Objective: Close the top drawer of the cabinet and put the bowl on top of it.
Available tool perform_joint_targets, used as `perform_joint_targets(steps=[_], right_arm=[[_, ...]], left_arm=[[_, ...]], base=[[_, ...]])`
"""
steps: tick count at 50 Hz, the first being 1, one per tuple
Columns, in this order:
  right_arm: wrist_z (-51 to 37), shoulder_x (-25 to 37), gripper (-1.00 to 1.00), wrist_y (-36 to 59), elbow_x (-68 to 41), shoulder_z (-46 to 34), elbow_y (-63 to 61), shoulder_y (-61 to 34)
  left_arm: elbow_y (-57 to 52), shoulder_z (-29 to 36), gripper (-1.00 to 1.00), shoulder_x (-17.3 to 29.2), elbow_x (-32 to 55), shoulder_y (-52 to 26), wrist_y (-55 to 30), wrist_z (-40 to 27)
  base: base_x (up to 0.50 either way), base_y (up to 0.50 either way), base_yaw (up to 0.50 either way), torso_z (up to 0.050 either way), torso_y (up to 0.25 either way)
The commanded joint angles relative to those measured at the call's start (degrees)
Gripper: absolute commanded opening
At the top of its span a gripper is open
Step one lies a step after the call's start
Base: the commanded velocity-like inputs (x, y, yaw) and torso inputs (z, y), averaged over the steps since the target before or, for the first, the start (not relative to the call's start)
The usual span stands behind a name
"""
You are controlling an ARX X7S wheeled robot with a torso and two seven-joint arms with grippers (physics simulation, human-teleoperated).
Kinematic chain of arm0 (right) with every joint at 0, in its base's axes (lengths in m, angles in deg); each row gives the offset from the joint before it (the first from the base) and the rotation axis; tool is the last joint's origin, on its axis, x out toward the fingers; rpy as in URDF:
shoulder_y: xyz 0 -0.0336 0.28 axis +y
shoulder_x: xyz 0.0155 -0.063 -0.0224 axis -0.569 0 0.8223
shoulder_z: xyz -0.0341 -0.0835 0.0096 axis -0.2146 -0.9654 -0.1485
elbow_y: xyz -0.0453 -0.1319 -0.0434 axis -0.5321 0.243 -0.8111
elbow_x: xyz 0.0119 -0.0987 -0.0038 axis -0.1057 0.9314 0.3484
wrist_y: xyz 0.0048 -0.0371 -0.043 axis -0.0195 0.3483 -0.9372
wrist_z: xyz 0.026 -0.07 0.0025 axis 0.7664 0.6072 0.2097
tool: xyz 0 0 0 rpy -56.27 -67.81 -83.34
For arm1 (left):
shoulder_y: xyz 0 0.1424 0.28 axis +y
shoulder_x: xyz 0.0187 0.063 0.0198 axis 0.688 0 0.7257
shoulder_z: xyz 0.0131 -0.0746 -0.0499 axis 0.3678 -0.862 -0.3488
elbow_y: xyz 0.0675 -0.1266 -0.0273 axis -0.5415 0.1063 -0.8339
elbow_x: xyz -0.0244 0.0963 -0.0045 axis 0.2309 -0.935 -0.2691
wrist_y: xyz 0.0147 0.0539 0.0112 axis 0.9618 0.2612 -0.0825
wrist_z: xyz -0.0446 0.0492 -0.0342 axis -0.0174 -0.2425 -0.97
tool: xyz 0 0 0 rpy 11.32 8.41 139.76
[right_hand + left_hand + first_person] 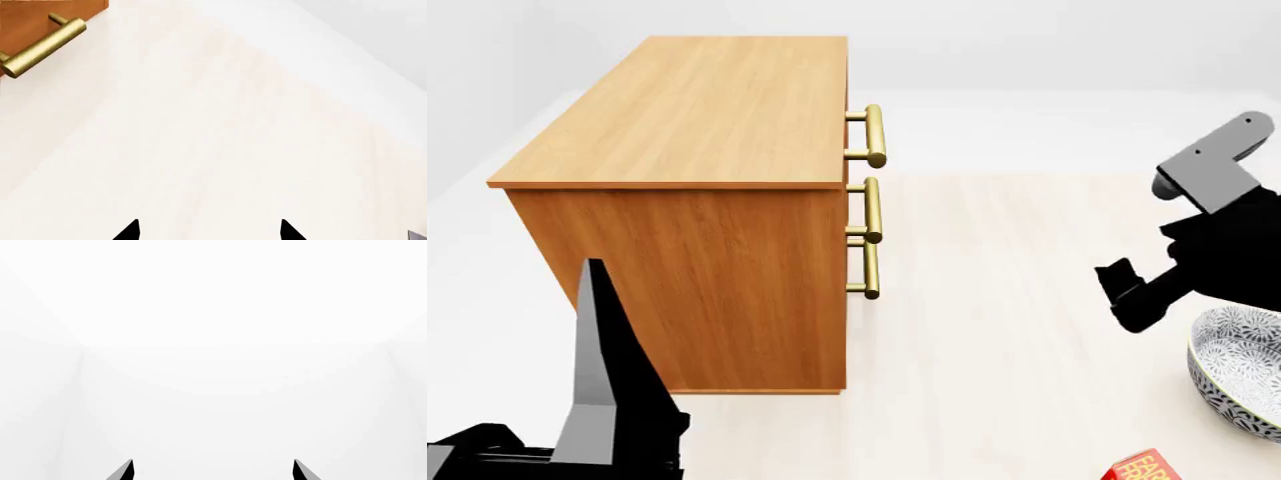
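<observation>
While the boxy orange-brown wooden cabinet (694, 200) was seen standing on the pale floor (1001, 330), its top drawer (849, 135) with the brass bar handle (874, 135) was found pushed in, flush with the two below. The round white bowl with black leaf pattern (1238, 370) was seen on the floor, well apart from the cabinet, just beside the right gripper (209, 231), whose fingers were spread around nothing. The left gripper (212, 471) was likewise held spread and empty. A red box corner (1148, 468) was noted near the bowl.
</observation>
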Motion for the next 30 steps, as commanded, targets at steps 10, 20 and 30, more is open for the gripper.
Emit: perform_joint_targets(steps=[10,20,30], right_arm=[[3.89,7.8,1.0,6.58,-1.12,-2.02,-2.86,0.27],[2.43,10.84,1.0,6.59,-4.35,-0.81,-1.97,1.94],[0.24,12.87,1.0,6.27,-6.79,0.29,-0.82,3.13]], left_arm=[[1.29,-0.84,1.0,-0.54,-1.1,0.22,0.64,0.6],[0.62,-0.75,1.0,-0.35,-1.0,-0.05,-0.2,0.35],[0.93,-0.91,1.0,-0.14,-0.85,0.06,0.25,0.14]], base=[[0.0,0.0,0.0,0.0,0.0],[0.0,0.0,0.0,0.0,0.0],[0.0,0.0,0.0,0.0,0.0]])
